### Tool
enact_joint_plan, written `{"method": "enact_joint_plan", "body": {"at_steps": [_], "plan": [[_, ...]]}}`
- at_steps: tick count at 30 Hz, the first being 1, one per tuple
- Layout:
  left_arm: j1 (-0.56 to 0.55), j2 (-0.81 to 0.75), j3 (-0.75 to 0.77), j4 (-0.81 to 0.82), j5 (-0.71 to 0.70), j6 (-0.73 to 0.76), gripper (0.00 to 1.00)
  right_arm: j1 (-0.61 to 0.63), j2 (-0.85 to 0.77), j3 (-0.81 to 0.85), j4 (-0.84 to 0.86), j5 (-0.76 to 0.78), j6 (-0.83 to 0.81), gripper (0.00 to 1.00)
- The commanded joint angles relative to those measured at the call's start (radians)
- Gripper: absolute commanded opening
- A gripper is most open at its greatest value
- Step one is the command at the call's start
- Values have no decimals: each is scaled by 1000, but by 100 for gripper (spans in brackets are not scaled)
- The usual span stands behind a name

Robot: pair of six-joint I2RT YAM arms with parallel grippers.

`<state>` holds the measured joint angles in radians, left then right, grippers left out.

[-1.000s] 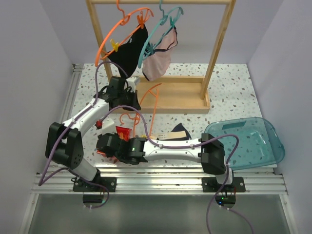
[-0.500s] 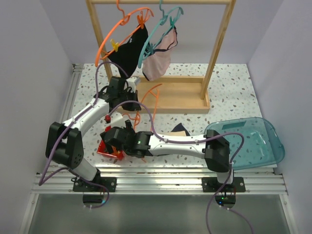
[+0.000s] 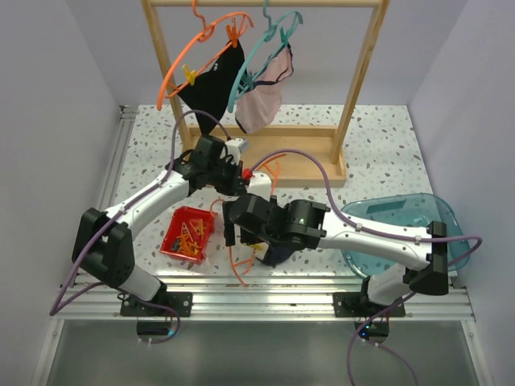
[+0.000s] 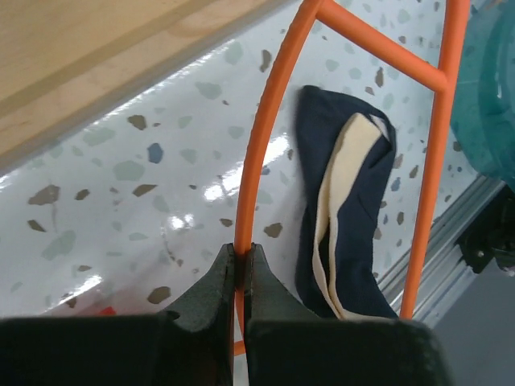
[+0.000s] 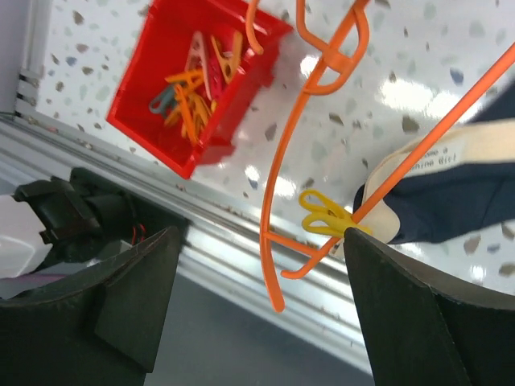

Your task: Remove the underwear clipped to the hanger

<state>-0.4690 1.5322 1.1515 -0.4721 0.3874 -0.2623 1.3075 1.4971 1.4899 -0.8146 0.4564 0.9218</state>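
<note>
right arm swung off the red bin toward the middle and now hangs over the orange hanger. left arm came forward too and shifted the hanger along with it. left pincer pressed together on the hanger's thin bar. right pincer spread wide, holding nothing. navy brief lies on the counter, one corner fastened to the hanger by the yellow clip. the clip sits just right of the right pincer's centre, the brief trailing further right. the hanger bar runs diagonally through the gap, so the right arm is nearer the clip. black brief and pink brief hang clipped on the rack.
</note>
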Motion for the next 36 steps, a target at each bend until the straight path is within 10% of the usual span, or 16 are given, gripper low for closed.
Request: {"method": "enact_joint_plan", "body": {"at_steps": [1,36], "plan": [[-68,-53,37,13,14,-104,0,-4,-18,-10,-193,-74,166,86],[-387,75,290,-143,-222,-256,0,-25,-291,-284,-529,-196,390,75]]}}
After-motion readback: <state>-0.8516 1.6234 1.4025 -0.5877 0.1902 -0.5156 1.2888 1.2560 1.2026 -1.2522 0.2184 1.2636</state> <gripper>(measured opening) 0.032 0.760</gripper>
